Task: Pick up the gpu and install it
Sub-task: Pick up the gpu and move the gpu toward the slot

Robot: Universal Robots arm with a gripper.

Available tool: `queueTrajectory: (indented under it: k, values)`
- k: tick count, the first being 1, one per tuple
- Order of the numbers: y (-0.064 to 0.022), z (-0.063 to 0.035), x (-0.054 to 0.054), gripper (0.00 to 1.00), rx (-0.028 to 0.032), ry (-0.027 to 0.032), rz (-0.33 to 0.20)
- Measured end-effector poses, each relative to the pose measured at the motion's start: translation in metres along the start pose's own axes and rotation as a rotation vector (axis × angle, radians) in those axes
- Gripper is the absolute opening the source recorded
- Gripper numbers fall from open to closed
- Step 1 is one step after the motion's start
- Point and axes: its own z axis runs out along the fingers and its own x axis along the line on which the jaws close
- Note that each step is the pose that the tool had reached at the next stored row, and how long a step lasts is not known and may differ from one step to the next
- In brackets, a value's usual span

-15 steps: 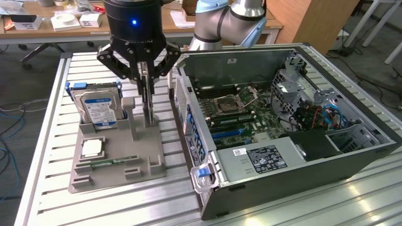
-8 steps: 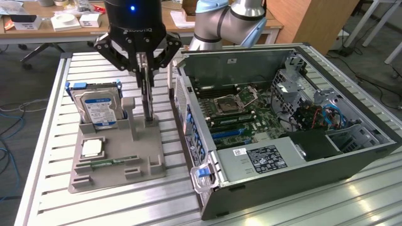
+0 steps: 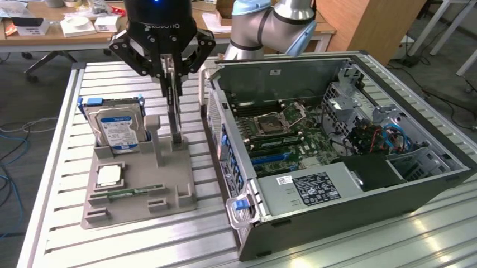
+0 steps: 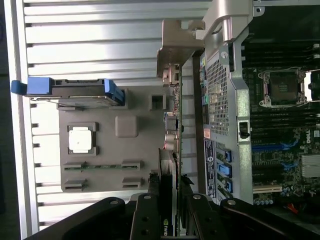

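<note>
A slatted metal desk [image 3: 52, 234] is carrying a grey holder tray [image 3: 138, 204] and an open computer case [image 3: 358, 223], with a cluttered wooden desk [image 3: 75, 40] standing behind. The claw [image 3: 170, 72] is pinching the gpu [image 3: 176, 120], which is standing edge-on over the tray beside the hard drive [image 3: 115, 131]. The card's lower end is hard to make out.

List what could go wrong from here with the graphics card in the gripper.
1. The gripper pinches the gpu by its top edge; the long card below could tilt or slip.
2. The gpu stands close to the computer case's rear wall; a sideways move might knock it there.
3. Its lower end seems to sit in the grey holder beside the hard drive; a skewed pull may jam it.
</note>
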Motion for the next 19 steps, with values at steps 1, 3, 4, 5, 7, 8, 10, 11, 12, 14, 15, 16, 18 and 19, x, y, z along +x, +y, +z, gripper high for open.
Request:
queueTrajectory:
  k: [1,3,4,5,7,8,10,11,12,14,15,16,18,19]
  values:
    - [0.0000,0.0000,0.000,0.26,0.0000,0.0000,0.000]
    - [0.0000,0.0000,0.000,0.26,0.0000,0.0000,0.000]
    - [0.0000,0.0000,0.000,0.26,0.0000,0.0001,0.000]
    - [0.0000,0.0000,0.000,0.26,0.0000,0.0001,0.000]
    - [0.0000,0.0000,0.000,0.26,-0.0001,0.0001,0.000]
    - [-0.0001,0.0000,0.000,0.26,-0.0001,0.0000,0.000]
    - [0.0001,0.0000,-0.001,0.26,0.0000,0.0001,0.000]
    - [0.0003,0.0000,-0.002,0.26,0.0000,0.0002,0.000]
    - [0.0006,0.0001,-0.004,0.26,0.0000,0.0001,0.000]
    - [0.0012,0.0003,-0.007,0.26,-0.0001,0.0000,0.000]
    - [0.0016,0.0003,-0.008,0.26,0.0000,0.0001,0.000]
    - [0.0022,0.0004,-0.010,0.26,0.0000,0.0001,0.000]
    - [0.0032,0.0006,-0.015,0.26,0.0000,0.0001,0.000]
    - [0.0038,0.0008,-0.017,0.26,-0.0001,0.0001,0.000]
